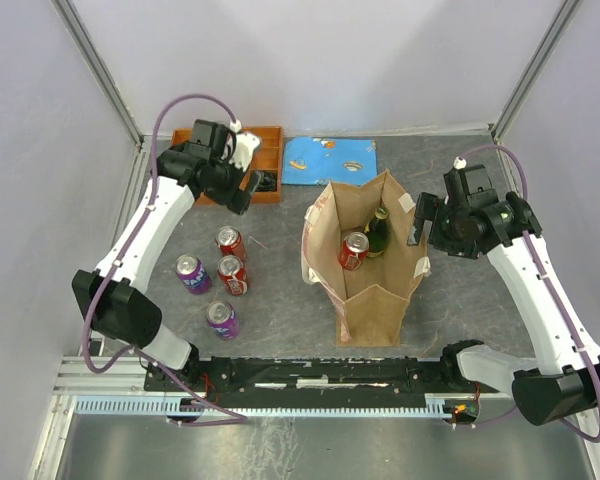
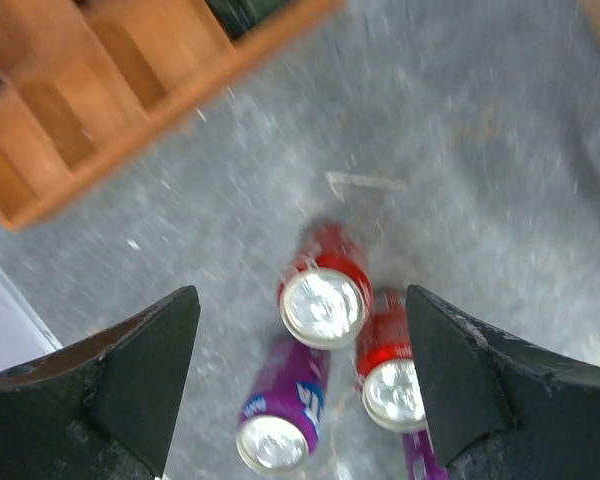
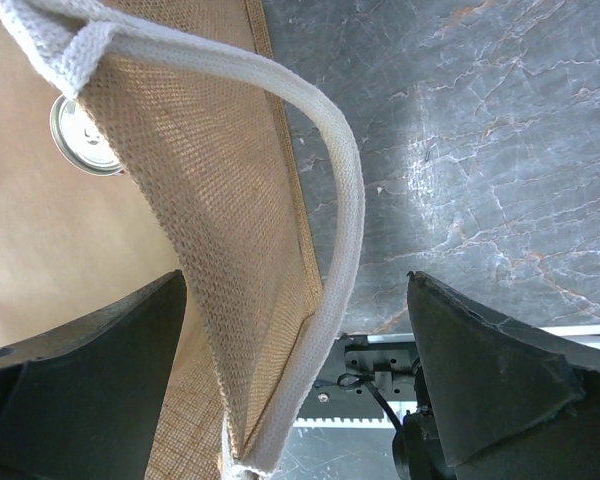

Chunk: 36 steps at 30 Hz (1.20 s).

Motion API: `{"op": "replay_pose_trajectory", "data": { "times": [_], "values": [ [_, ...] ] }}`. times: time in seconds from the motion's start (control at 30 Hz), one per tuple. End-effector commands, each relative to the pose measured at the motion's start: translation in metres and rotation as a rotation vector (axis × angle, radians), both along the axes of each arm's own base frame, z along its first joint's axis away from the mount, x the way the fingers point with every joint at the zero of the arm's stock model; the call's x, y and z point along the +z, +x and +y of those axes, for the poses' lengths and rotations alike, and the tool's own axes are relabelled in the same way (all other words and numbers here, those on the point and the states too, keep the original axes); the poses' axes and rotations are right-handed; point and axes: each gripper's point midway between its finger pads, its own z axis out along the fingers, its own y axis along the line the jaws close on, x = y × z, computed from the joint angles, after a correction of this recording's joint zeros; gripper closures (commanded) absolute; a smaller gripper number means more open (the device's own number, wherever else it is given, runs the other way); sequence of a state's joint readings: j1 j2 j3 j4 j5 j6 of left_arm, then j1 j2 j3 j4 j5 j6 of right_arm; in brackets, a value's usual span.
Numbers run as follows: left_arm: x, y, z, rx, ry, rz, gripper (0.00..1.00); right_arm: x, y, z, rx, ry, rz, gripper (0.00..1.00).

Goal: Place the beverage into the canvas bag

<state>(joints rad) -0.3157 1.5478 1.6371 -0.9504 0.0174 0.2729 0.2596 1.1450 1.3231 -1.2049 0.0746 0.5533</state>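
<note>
Overhead, the canvas bag (image 1: 372, 300) stands upright and open at mid-table. Its mouth shows a bagged red can (image 1: 353, 250) beside a dark green bottle (image 1: 379, 232). Left of the bag and well apart from it, four beverages stand on the grey table (image 1: 280, 300): a red can (image 1: 230, 242), a second red can (image 1: 232, 274), a purple can (image 1: 192, 273) and a second purple can (image 1: 222, 318). The left gripper (image 1: 252, 190) hangs at the near edge of the wooden tray (image 1: 268, 150), beyond the cans. The right gripper (image 1: 418, 222) sits just beside the bag's right rim. A blue flat item (image 1: 330, 160) lies behind the bag.

Left wrist view, blurred: the fingers (image 2: 140, 370) stand wide apart with nothing between them. Both red cans and a purple can stand upright below, untouched.

Right wrist view: the fingers (image 3: 500, 380) are spread fully. They straddle the bag's woven wall and its off-white handle (image 3: 340, 200) without pinching either. A can top shows inside the bag.
</note>
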Motion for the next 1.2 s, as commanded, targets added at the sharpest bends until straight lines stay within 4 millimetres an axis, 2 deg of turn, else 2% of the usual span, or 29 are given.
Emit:
{"op": "replay_pose_trajectory", "data": {
  "times": [0.0,0.17,0.43,0.47,0.63,0.7,0.73,0.83,0.93,1.0,1.03,1.07,1.1,1.17],
  "values": [
    [-0.032,-0.038,0.009,-0.085,0.068,0.173,0.10,0.004,0.009,0.005,0.000,0.026,-0.037,0.01],
    [-0.057,-0.040,0.012,-0.099,0.082,0.225,0.09,0.004,0.004,0.003,-0.010,0.027,-0.039,0.01],
    [-0.116,-0.044,0.017,-0.100,0.122,0.316,0.10,0.003,-0.002,0.000,-0.011,0.021,-0.036,0.01],
    [-0.132,-0.044,0.021,-0.096,0.140,0.338,0.10,0.004,-0.003,0.000,-0.009,0.018,-0.035,0.01],
    [-0.149,-0.041,0.025,-0.087,0.166,0.344,0.12,0.006,-0.006,-0.004,-0.006,0.001,-0.034,0.01],
    [-0.151,-0.041,0.026,-0.084,0.166,0.349,0.19,0.007,-0.008,-0.005,-0.004,-0.006,-0.033,0.01],
    [-0.152,-0.041,0.026,-0.084,0.165,0.353,0.25,0.006,-0.008,-0.006,-0.003,-0.008,-0.032,0.01],
    [-0.152,-0.043,0.025,-0.080,0.161,0.363,0.54,0.007,-0.008,-0.007,0.000,-0.014,-0.034,0.01],
    [-0.143,-0.039,0.024,-0.070,0.156,0.347,0.84,0.007,-0.008,-0.007,0.001,-0.015,-0.035,0.01],
    [-0.123,-0.026,0.021,-0.054,0.142,0.299,0.96,0.006,-0.008,-0.007,0.002,-0.017,-0.032,0.01],
    [-0.101,-0.011,0.016,-0.046,0.123,0.240,0.97,0.007,-0.007,-0.007,0.003,-0.017,-0.032,0.01],
    [-0.089,-0.003,0.013,-0.038,0.106,0.211,0.97,0.007,-0.007,-0.006,0.002,-0.015,-0.033,0.01],
    [-0.054,0.017,0.006,-0.030,0.069,0.120,0.97,0.007,-0.006,-0.006,0.003,-0.015,-0.033,0.01],
    [0.007,0.045,-0.012,-0.032,-0.019,-0.027,0.97,0.006,-0.005,-0.006,0.005,-0.014,-0.034,0.01]
  ]
}}
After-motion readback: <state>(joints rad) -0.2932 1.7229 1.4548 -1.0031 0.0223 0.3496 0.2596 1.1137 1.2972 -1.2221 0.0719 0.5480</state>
